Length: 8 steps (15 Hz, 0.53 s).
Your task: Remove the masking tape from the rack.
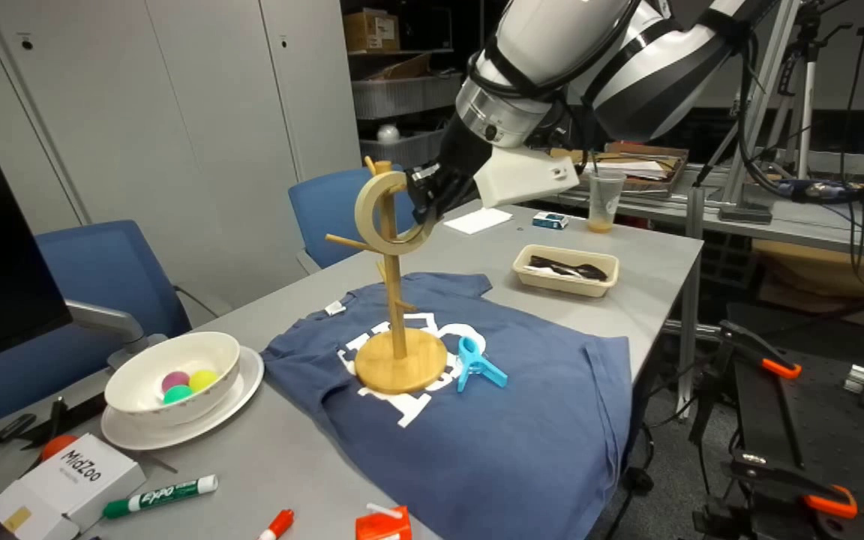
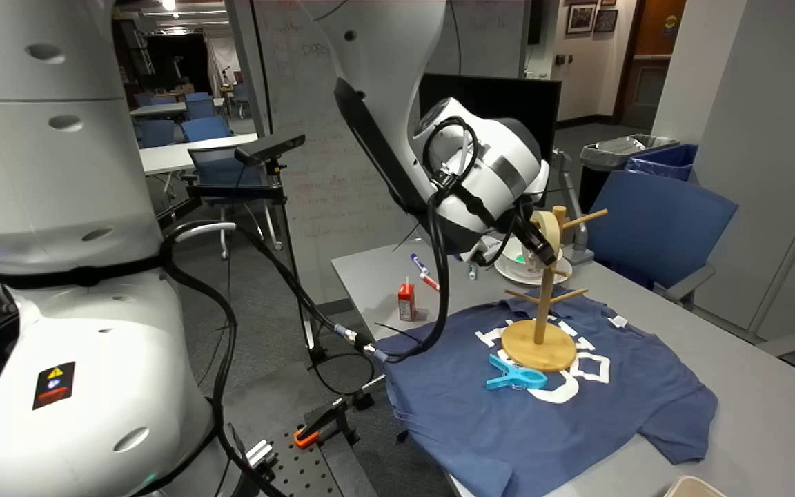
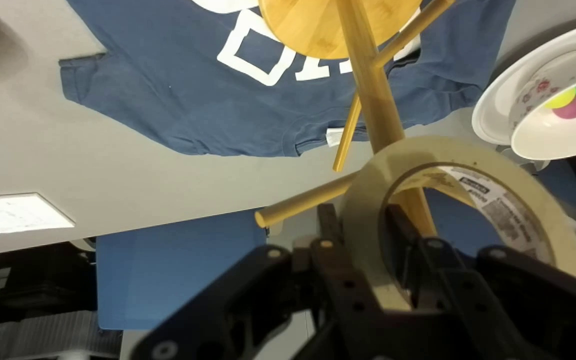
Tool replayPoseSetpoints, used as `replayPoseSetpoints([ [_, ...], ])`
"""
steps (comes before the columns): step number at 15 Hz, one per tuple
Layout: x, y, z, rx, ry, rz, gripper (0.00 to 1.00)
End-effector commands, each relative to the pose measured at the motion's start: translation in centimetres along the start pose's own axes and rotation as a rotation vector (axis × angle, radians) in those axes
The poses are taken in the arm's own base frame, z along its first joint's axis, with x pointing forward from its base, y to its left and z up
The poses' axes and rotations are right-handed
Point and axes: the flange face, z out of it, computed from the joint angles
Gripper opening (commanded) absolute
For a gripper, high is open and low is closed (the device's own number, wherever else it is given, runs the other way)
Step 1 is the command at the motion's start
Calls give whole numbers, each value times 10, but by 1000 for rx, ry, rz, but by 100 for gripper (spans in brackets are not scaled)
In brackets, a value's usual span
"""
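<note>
The tan masking tape roll (image 1: 365, 212) is up at the top of the wooden rack (image 1: 396, 315), tilted against its pole. It also shows in an exterior view (image 2: 546, 228) and in the wrist view (image 3: 448, 150). In the wrist view the pole (image 3: 370, 80) passes behind the roll and shows through its hole. I cannot tell whether a peg runs through the hole. My gripper (image 3: 363, 212) has one finger outside the roll and one inside the hole, closed on its band. The gripper also shows in both exterior views (image 1: 423, 196) (image 2: 542, 250).
The rack's round base (image 1: 400, 361) stands on a blue T-shirt (image 1: 507, 420), beside a light-blue clamp (image 1: 477, 365). A bowl of balls (image 1: 132, 390) on a plate, markers (image 1: 162, 495), a red juice box (image 2: 406, 301) and a beige tray (image 1: 565, 283) stand around it.
</note>
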Motion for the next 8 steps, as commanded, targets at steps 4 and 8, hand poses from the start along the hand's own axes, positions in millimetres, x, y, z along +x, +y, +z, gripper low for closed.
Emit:
replayPoseSetpoints([
  [4,0,4,-15,39,25,10,6],
  [8,-1,5,-27,61,25,20,6],
])
